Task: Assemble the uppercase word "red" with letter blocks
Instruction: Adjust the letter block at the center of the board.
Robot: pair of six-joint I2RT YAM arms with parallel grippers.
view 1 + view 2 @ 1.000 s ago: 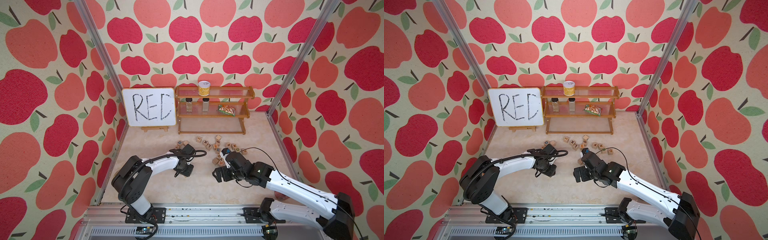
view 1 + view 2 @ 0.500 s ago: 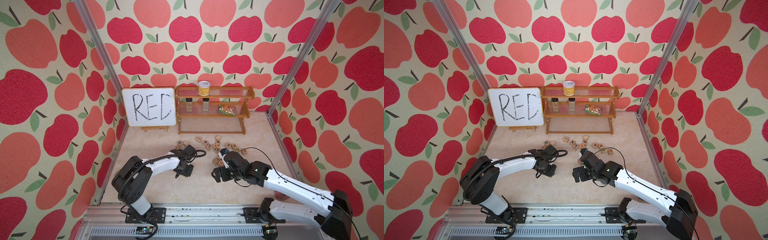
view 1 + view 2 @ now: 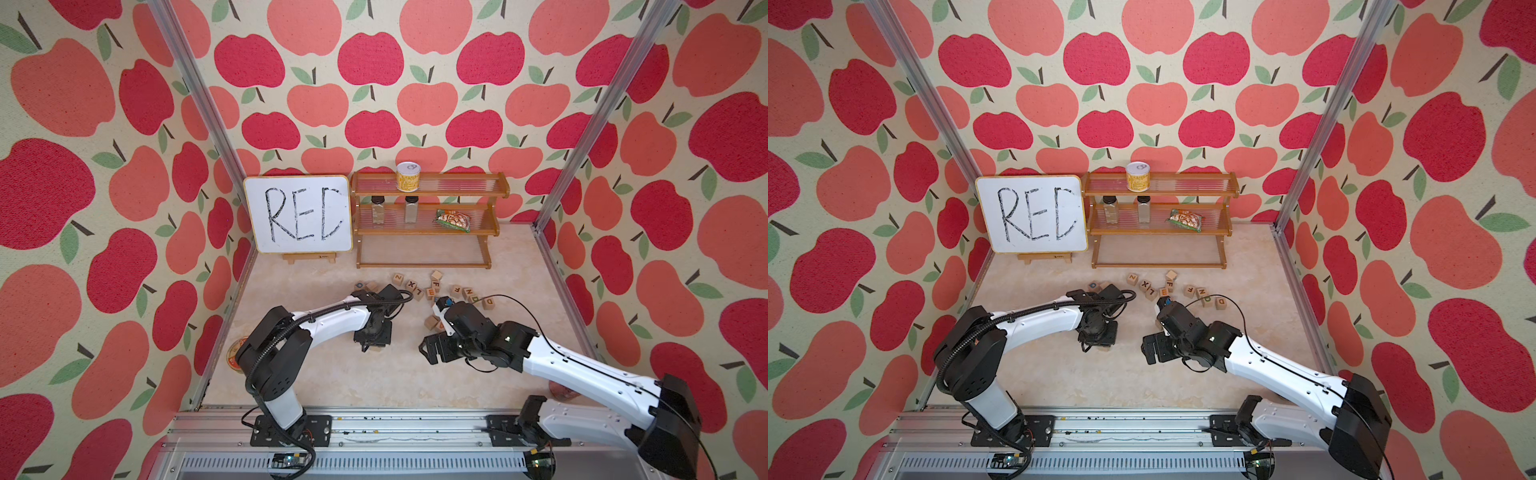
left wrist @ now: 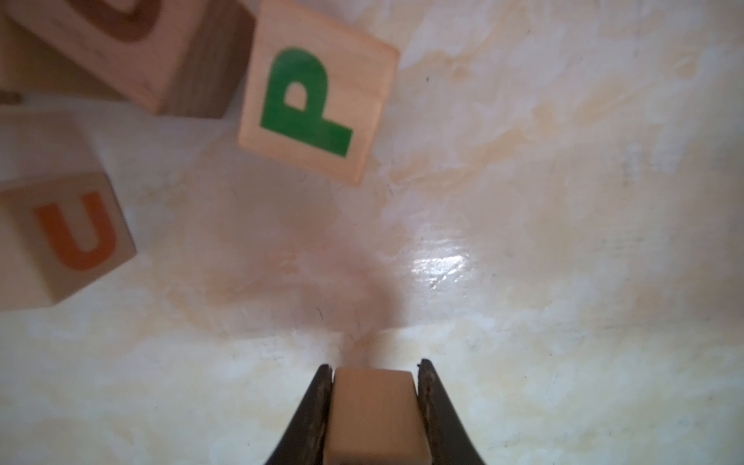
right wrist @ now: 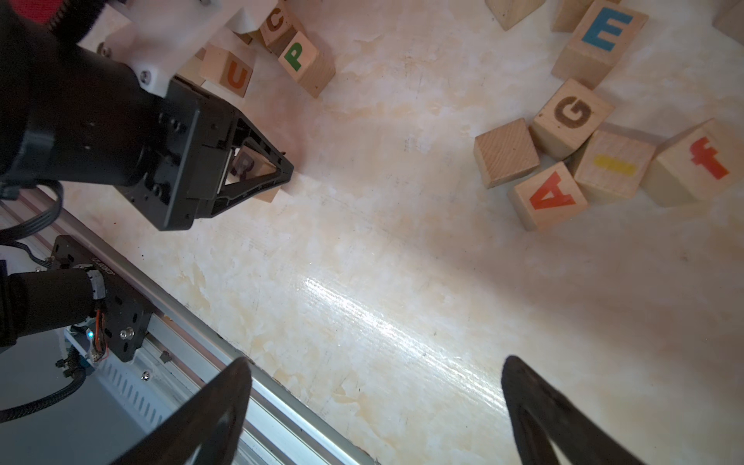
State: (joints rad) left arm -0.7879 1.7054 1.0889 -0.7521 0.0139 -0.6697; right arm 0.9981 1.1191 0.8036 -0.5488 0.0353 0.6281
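Where the cream marbled table meets the apple-patterned walls, a white board and a wooden shelf stand at the back. The left hand is clamped on the R block, low at the table surface near the U cube and P cube. The right hand gapes wide and holds nothing, above bare table. The E block and green D block lie in the loose scatter before the shelf.
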